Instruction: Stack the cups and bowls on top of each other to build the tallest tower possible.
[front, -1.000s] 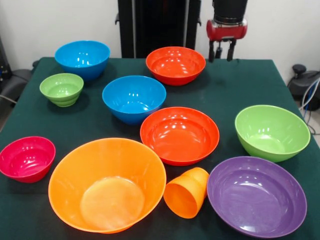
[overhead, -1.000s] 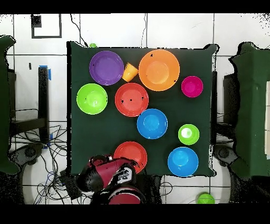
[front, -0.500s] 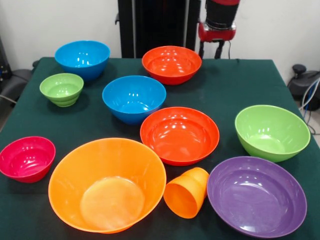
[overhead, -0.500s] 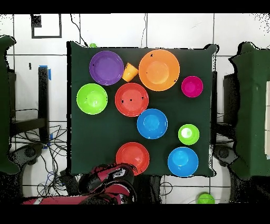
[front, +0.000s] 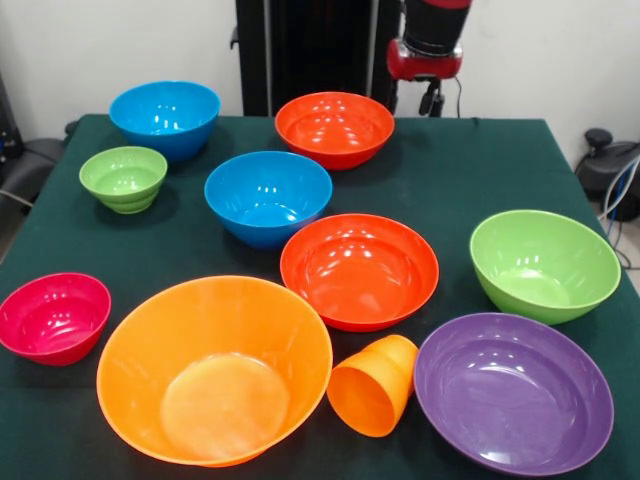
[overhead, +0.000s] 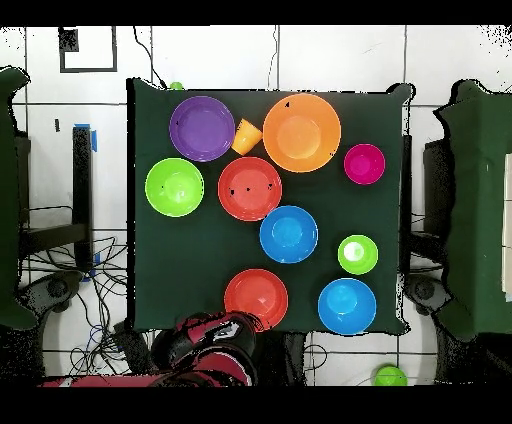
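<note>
Up at the top of the front view, the gripper (front: 415, 98) hung just behind the right rim of the far red-orange bowl (front: 334, 129), at the table's (front: 450, 170) back edge; whether it was spread or pressed together could not be told. A large blue bowl (front: 165, 118) sat at upper left, with a small green bowl (front: 124, 178) below it. Another blue bowl (front: 268, 196) stood near the centre, touching or nearly touching a second red-orange bowl (front: 359, 269) to its lower right. A large green bowl (front: 544, 264) lay at right, a purple bowl (front: 513, 391) at lower right, a magenta bowl (front: 53, 316) at the left edge. The wide orange bowl (front: 214, 368) filled the lower left, and the orange cup (front: 374, 384) lay on its side between it and the purple bowl. No bowl sat inside another.

Seen from overhead, the arm's red and black end (overhead: 212, 340) lay at the bottom centre, just beside the lower red-orange bowl (overhead: 256, 298). The cup (overhead: 246, 136) rested near the top, well apart from it, between the purple bowl (overhead: 202, 128) and the orange bowl (overhead: 301, 132).
</note>
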